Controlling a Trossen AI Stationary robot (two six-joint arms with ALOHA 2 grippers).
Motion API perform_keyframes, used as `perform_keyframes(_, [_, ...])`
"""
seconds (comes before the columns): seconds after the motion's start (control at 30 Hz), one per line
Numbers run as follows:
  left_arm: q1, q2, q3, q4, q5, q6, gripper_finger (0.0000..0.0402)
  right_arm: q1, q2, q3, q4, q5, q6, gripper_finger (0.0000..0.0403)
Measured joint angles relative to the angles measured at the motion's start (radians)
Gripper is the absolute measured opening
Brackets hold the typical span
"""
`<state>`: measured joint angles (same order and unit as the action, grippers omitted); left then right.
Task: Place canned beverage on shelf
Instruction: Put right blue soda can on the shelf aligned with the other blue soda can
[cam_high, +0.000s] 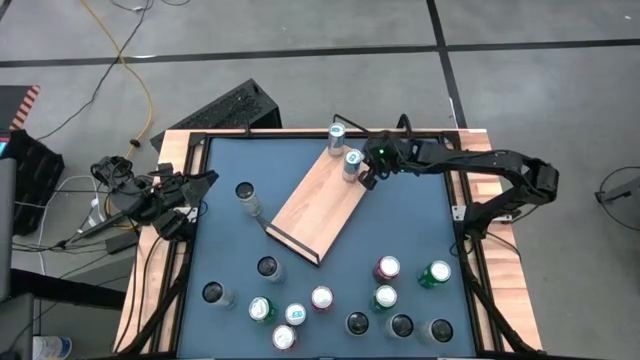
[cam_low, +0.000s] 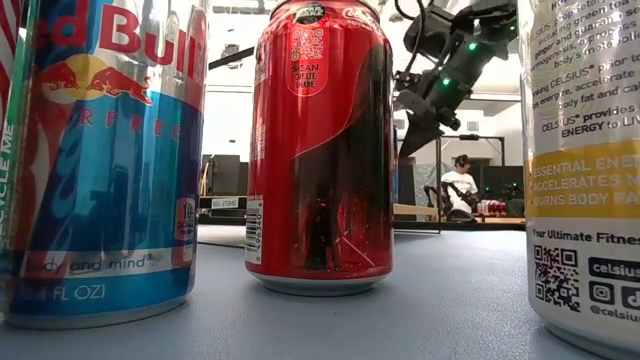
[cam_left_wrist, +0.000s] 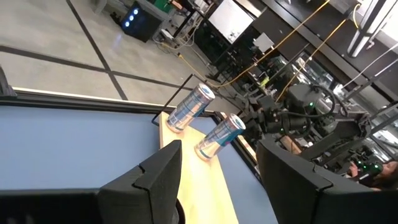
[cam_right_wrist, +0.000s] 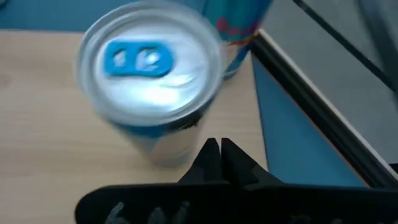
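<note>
The shelf is a light-wood board lying slantwise on the blue tabletop. Two slim cans stand upright on its far end: one at the far corner and a blue-tabbed one just nearer. My right gripper is shut and slants down beside the blue-tabbed can, on its right, near side. In the low view it hangs above the table. My left gripper waits open at the table's left edge with nothing between its fingers. My right gripper's shut fingertips stand close to the upper side wall of the blue-tabbed can, coming slantwise from above. I cannot tell whether they touch it. The can stands upright on the shelf.
Several more cans stand near the table's front edge and along the left. Three of them, a Red Bull, a red can and a Celsius, fill the low view. The shelf's near half is bare.
</note>
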<state>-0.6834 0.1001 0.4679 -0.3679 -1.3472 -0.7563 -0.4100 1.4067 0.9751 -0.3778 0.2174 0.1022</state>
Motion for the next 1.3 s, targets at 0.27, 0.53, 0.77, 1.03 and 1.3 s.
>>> perform_keyframes(0.27, [0.0,0.0,0.0,-0.004,0.007,-0.007,0.0194,0.117,-0.096,0.047,-0.088,-0.006,0.086,0.0])
perform_keyframes(0.53, [0.0,0.0,0.0,-0.011,0.005,-0.008,0.0194,0.194,-0.055,0.048,-0.076,-0.002,0.091,0.0])
perform_keyframes(0.77, [0.0,0.0,0.0,-0.012,0.004,-0.008,0.0194,0.156,0.013,0.047,-0.061,0.021,0.055,0.0])
perform_keyframes(1.03, [0.0,0.0,0.0,-0.016,0.004,-0.008,0.0194,0.095,0.023,0.047,-0.046,0.022,0.034,0.0])
perform_keyframes(1.3, [0.0,0.0,0.0,-0.024,0.004,-0.014,0.0194,0.038,0.022,0.047,-0.032,0.022,0.02,0.0])
